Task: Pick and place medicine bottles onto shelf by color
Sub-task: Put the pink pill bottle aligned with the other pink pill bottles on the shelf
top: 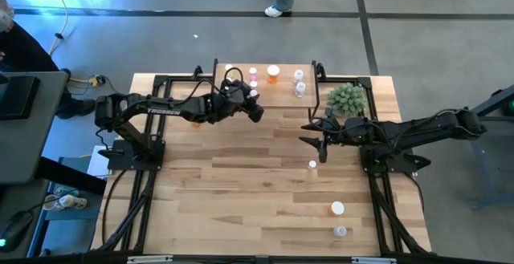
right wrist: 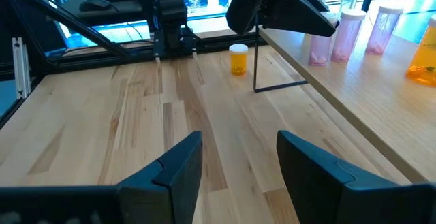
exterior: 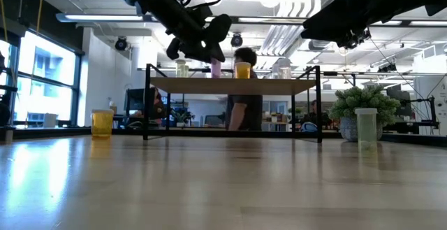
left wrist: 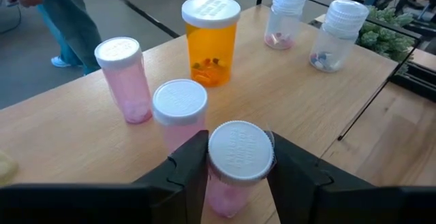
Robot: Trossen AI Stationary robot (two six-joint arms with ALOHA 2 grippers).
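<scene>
So the wooden table (top: 265, 176) took up most of the overhead shot, with the little shelf (top: 265, 95) sitting at its far edge. A spiky green plant (top: 347, 98) stood just beside the shelf's right end. The left gripper (left wrist: 238, 166) was up at the shelf's front edge, clamped on a pink bottle (left wrist: 235, 176) with a white cap, right next to two other pink bottles (left wrist: 180, 112) already on the board. Further along sat a fat orange bottle (left wrist: 210, 40), then two clear bottles (left wrist: 286, 16) near the plant end. The right gripper (right wrist: 235, 163) hovered over the table's right half with its fingers spread apart and nothing between them. A yellow bottle (right wrist: 238, 58) stood on the table near the shelf's left legs. Three more bottles (top: 337, 209) were scattered on the right side, toward the table's near edge.
</scene>
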